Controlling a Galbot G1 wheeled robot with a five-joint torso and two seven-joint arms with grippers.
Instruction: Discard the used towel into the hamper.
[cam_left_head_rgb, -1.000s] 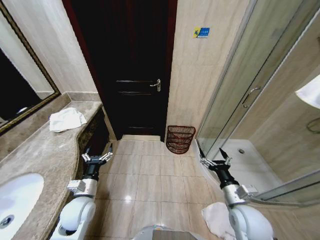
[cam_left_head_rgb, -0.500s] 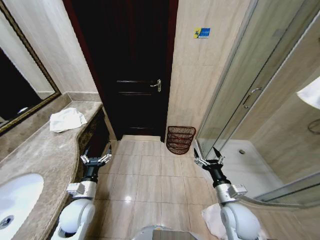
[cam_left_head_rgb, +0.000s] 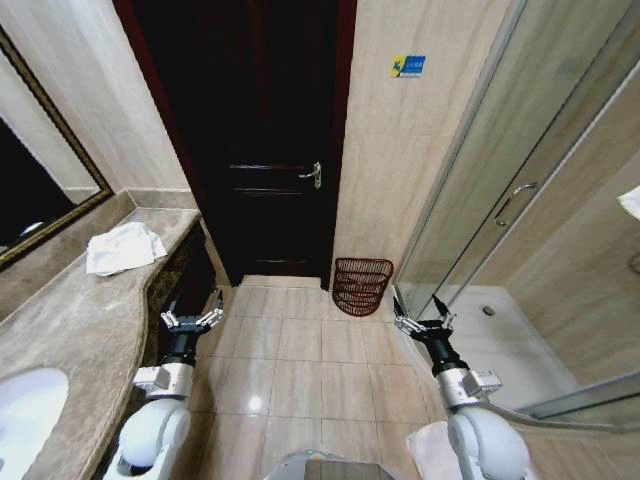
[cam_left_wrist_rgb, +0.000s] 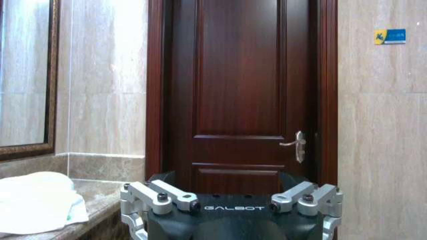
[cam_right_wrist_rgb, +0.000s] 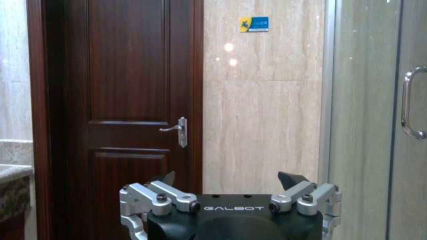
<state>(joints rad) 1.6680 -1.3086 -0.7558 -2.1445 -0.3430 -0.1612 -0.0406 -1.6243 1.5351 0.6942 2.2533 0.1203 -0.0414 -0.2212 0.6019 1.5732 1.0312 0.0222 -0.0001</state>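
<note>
A crumpled white towel lies on the marble counter at the left, also seen in the left wrist view as the towel. The hamper, a reddish-brown open-weave basket, stands on the floor against the wall right of the door. My left gripper is held low beside the counter edge, open and empty. My right gripper hovers open and empty near the shower's glass, short of the hamper; its fingertips are spread apart. A second white cloth lies on the floor beside my right arm.
A dark wooden door stands shut ahead. The glass shower enclosure runs along the right. A sink is set in the counter at the near left, under a framed mirror. Tiled floor lies open between the arms.
The whole picture has shifted a little, so the camera has moved. My right gripper swung slightly inward. Both grippers stay open and empty.
</note>
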